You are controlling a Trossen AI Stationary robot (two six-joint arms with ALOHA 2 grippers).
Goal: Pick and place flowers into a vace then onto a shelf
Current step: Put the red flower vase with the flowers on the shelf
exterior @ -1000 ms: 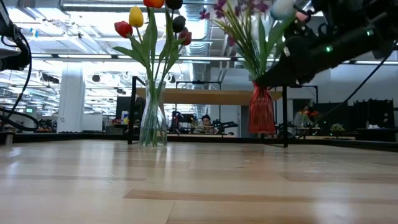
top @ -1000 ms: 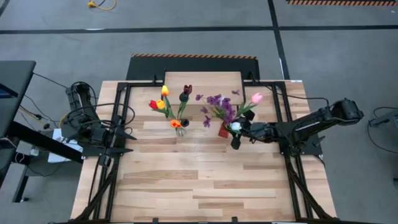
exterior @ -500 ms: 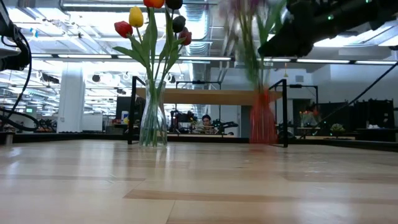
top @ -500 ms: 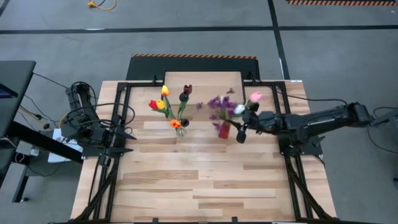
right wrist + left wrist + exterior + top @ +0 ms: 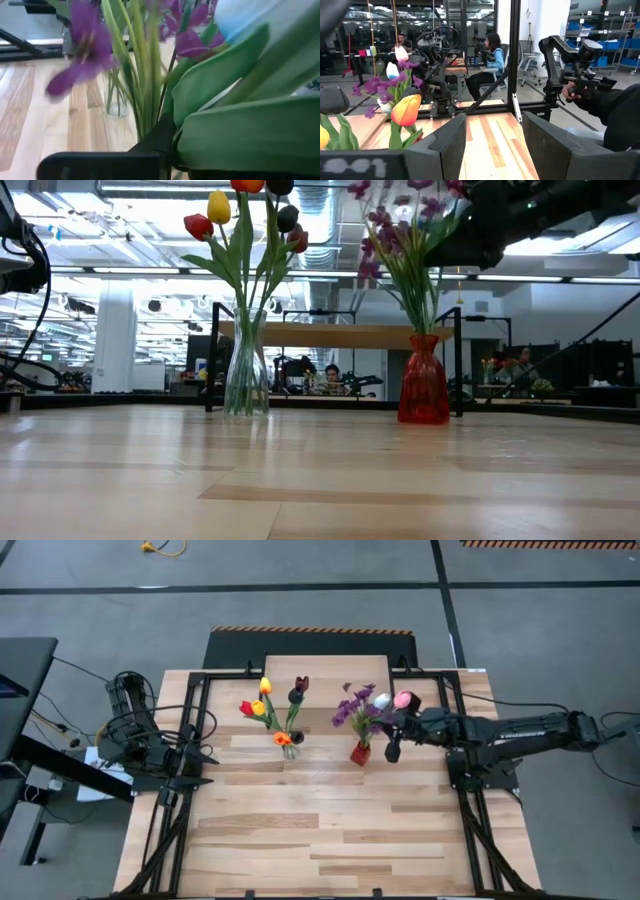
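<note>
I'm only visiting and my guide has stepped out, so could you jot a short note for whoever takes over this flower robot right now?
Left gripper: open, empty, waiting at the table's left edge.
Right gripper: among the stems above the red vase; right wrist view shows green stems and leaves pressed against its fingers, so it seems shut on them.
Glass vase: standing on the table with yellow, red, orange and dark tulips.
Red vase: on the table, holding the purple sprig plus white and pink tulips.
Done: flowers are in vases.
Left: both vases must go onto the shelf behind them.
</note>
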